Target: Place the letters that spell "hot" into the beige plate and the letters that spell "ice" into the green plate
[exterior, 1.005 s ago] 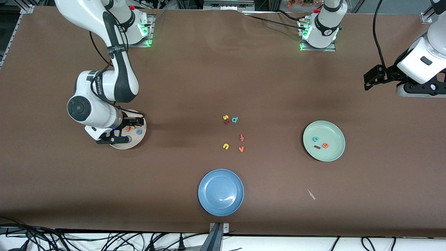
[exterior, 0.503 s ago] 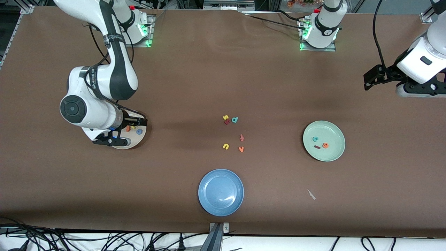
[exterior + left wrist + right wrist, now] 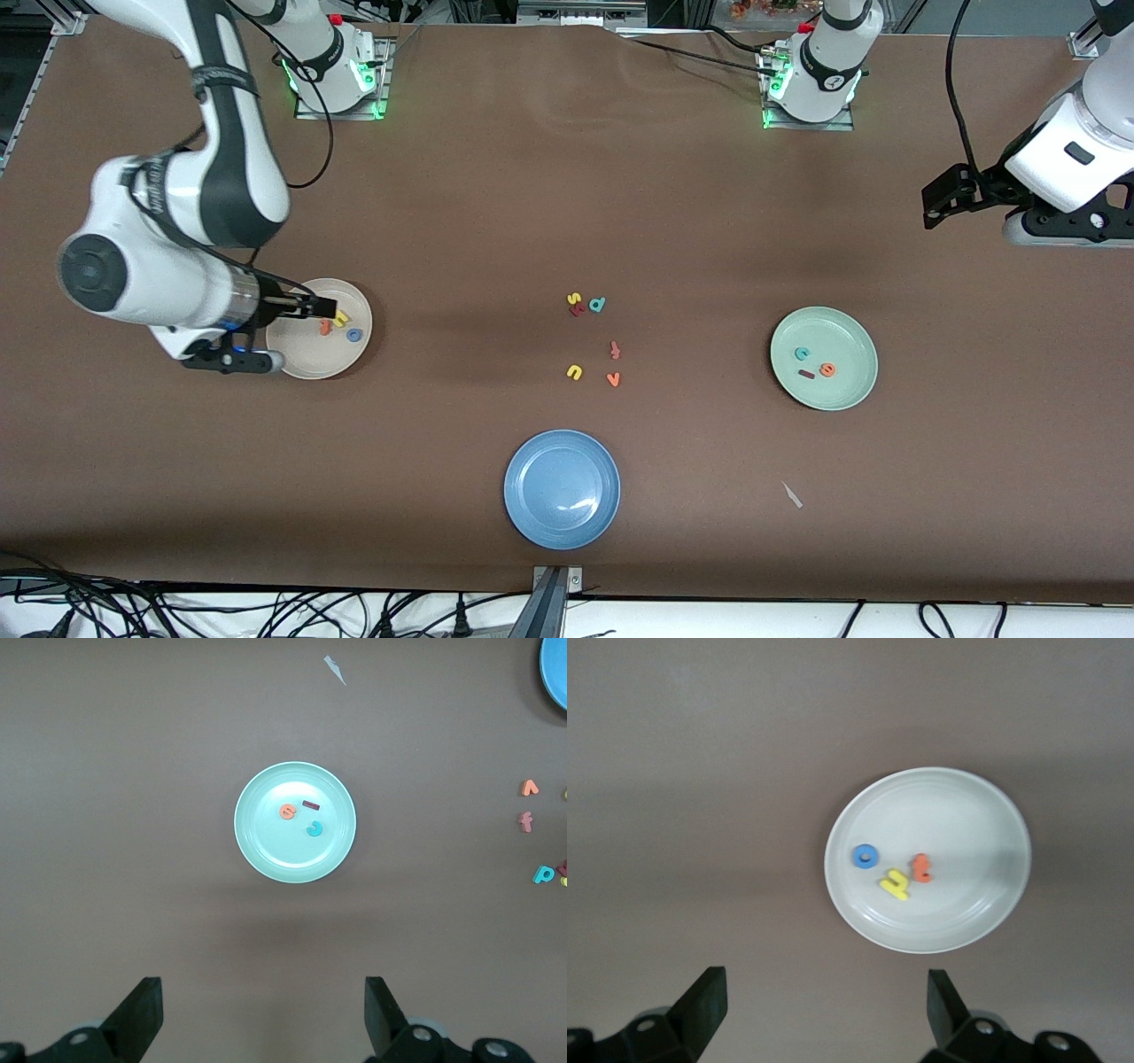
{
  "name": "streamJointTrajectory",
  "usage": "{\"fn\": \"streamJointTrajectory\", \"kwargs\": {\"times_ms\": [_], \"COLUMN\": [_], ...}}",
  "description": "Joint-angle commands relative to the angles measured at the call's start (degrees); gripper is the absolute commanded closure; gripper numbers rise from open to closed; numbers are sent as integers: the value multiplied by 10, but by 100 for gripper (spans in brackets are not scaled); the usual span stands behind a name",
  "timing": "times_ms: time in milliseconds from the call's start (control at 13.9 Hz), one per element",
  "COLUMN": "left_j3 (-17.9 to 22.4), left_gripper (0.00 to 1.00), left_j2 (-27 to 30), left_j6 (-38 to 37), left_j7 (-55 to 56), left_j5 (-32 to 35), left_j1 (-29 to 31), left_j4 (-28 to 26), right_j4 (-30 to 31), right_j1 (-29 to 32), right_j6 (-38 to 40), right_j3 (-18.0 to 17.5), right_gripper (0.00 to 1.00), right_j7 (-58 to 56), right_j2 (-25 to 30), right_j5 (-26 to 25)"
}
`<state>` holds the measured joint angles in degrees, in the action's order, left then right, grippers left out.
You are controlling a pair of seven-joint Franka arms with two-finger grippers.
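Here the right claw hangs wide open and empty, up over the table beside the beige plate. Its wrist view shows the blue "o", yellow "h" and orange "t" clustered together in that plate; in the front view the arm partly covers the plate's rim. The left claw waits, wide open and empty, high at the left arm's end of the table. Its wrist view shows the green plate holding the teal "c", orange "e" and dark red "i". Only the front view shows all of the blue plate and the leftover letters between the two claws.
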<state>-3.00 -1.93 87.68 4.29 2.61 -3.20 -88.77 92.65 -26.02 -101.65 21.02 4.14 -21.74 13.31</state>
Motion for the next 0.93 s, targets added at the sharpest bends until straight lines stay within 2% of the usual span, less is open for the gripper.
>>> {"fn": "streamJointTrajectory", "kwargs": {"times_ms": [0, 287, 646, 862], "left_j3": [1, 0, 1, 1], "left_gripper": [0, 0, 0, 0], "left_j2": [5, 5, 5, 6], "left_j6": [-8, -8, -8, -8], "left_j7": [-11, -11, -15, -16], "left_j5": [-8, -9, -9, -9], "left_j1": [1, 1, 4, 4], "left_j4": [3, 3, 3, 3], "right_j4": [43, 39, 43, 34], "right_j1": [59, 72, 127, 131], "right_j6": [20, 78, 113, 139], "right_j3": [-55, -62, -120, -132], "right_gripper": [0, 0, 0, 0], "right_j7": [-25, -33, -31, -28], "right_j2": [88, 129, 165, 180], "right_j5": [-58, -93, -97, -108]}}
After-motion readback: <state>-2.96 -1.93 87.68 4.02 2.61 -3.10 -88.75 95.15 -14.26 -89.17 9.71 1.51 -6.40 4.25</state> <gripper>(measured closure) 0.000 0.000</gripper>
